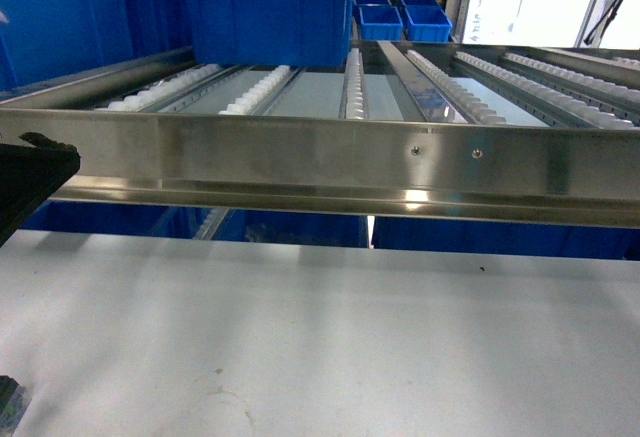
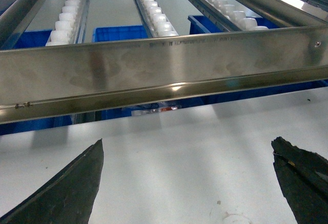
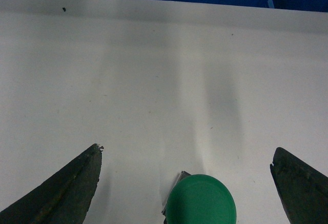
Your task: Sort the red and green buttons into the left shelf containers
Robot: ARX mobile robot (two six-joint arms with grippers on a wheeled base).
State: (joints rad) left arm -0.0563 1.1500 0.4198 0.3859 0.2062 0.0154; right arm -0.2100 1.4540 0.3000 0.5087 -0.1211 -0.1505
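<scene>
A green button [image 3: 201, 201] with a round cap on a grey body lies on the white table [image 3: 154, 80], between the fingers of my right gripper [image 3: 187, 148] and well back from the tips. That gripper is open and does not touch the button. My left gripper [image 2: 188, 140] is open over bare table [image 2: 195, 172] with nothing between its fingers. No red button is in view. Two large deep blue containers [image 1: 265, 17] [image 1: 70, 27] stand at the far left, behind the steel front rail [image 1: 330, 162]. Only a black part of my left arm [image 1: 30, 182] shows in the head view.
A steel roller-conveyor frame [image 2: 169, 67] with white rollers [image 1: 260, 87] crosses just beyond the table. Blue bins [image 2: 120, 32] sit underneath it. Small blue trays [image 1: 400, 19] stand far back. A tiny red-and-white speck [image 2: 165, 110] under the rail is too small to identify.
</scene>
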